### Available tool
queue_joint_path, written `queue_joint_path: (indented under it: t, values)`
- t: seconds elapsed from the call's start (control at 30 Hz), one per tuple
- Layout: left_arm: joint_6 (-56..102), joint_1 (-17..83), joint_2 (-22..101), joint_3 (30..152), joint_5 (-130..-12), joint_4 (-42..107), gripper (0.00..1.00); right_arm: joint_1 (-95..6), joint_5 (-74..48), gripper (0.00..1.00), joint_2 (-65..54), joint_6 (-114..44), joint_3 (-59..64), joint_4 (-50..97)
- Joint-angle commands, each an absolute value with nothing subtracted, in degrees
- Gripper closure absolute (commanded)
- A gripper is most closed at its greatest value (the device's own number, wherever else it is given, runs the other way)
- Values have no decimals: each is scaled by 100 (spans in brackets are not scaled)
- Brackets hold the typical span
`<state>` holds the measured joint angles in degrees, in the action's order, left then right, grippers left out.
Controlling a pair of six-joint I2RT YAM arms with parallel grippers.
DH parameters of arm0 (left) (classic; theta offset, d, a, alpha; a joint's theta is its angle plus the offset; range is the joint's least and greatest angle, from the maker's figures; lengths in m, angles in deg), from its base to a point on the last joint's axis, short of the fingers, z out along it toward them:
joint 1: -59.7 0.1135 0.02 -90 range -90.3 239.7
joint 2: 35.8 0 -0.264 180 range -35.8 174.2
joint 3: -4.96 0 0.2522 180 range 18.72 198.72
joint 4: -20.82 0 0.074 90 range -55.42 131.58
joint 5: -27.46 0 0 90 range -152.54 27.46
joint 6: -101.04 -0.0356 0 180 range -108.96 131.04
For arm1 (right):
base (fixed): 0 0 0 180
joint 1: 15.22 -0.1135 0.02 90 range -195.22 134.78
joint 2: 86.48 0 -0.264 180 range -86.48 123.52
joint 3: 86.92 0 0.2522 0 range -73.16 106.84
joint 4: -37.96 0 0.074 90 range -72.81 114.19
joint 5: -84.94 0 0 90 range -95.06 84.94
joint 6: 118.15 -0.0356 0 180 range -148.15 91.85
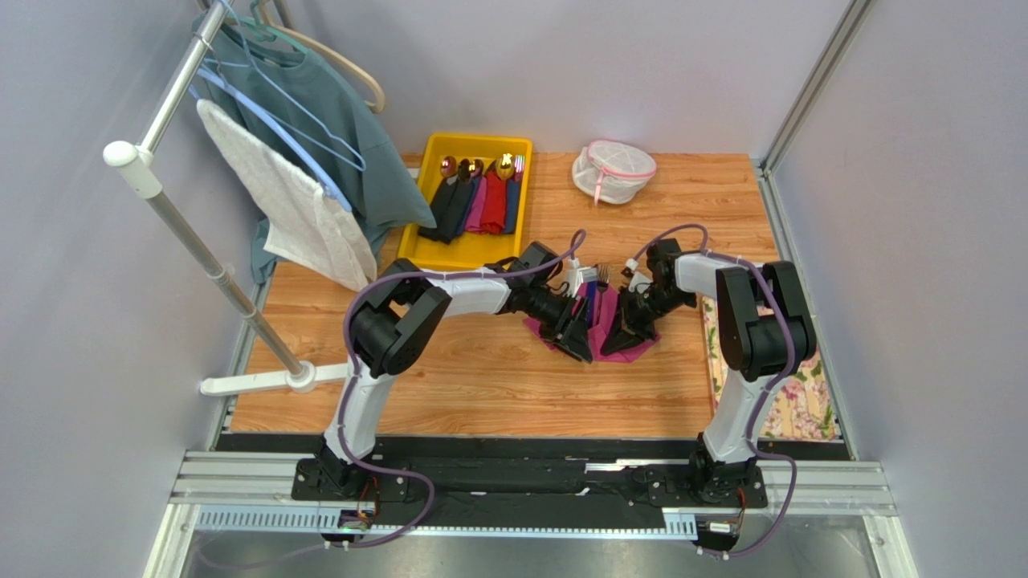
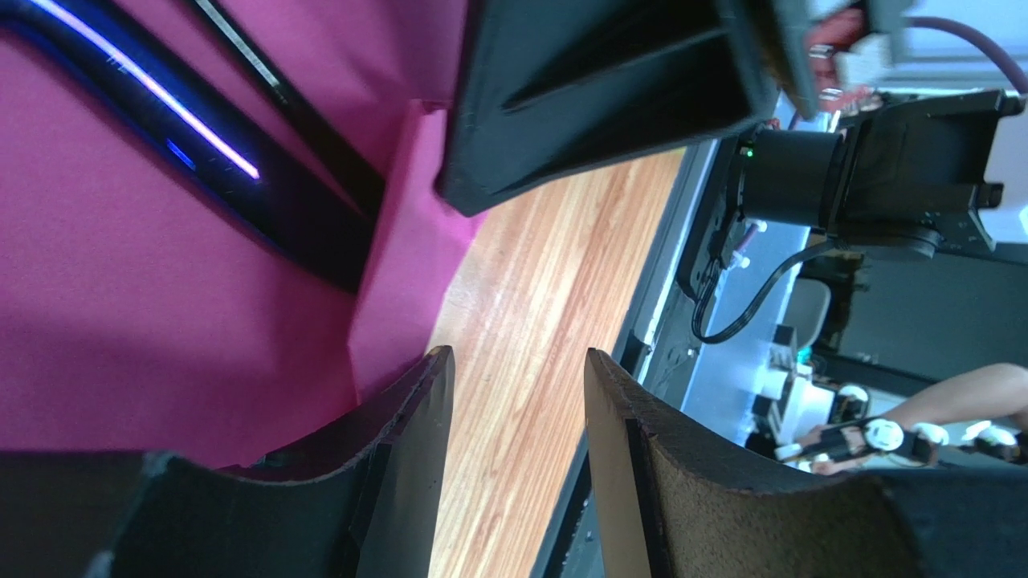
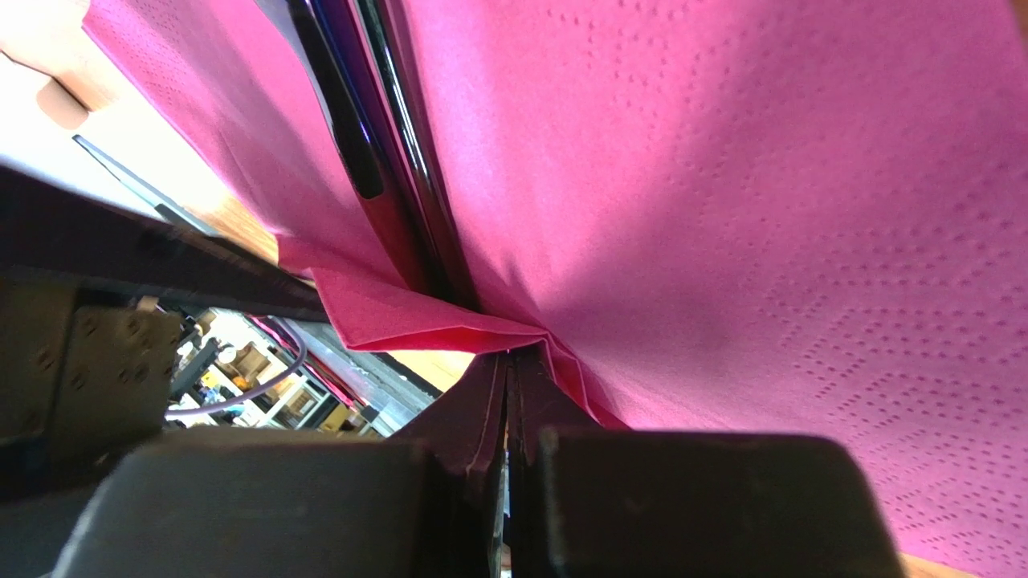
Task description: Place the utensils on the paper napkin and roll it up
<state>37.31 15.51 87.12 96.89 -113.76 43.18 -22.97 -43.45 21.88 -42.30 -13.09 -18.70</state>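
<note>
Two utensils (image 3: pixel 368 145) lie on the paper napkin (image 3: pixel 748 241); you're rolling. Right gripper (image 3: pixel 509 361) pinches its edge at lower centre; left gripper (image 2: pixel 513 361) spread, empty. Next, turn that edge over them.

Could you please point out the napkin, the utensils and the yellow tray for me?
napkin (image 3: pixel 748 217): right wrist view, flat dotted face.
utensils (image 3: pixel 362 121): right wrist view, dark handle.
yellow tray (image 1: pixel 459 251): top view, bare near end.
</note>
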Motion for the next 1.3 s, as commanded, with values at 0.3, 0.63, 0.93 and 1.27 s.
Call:
queue_joint_path:
  t: [0.3,0.63,0.93,1.27]
  values:
    - [4409,1874,8795,9492,-11676,3678,47,-2296,-3810,99,2260,-4133,-1129,-1641]
    - [4023,1927,8752,9501,-11282,4363,48,-2296,-3828,99,2286,-4116,-1058,-1685]
    - [4101,1988,8892,9519,-11219,4469,63,-2278,-4284,84,1645,-4028,-856,-1747]
    - [4163,2023,8954,9528,-11228,4443,73,-2305,-5076,81,941,-3958,-1128,-1870]
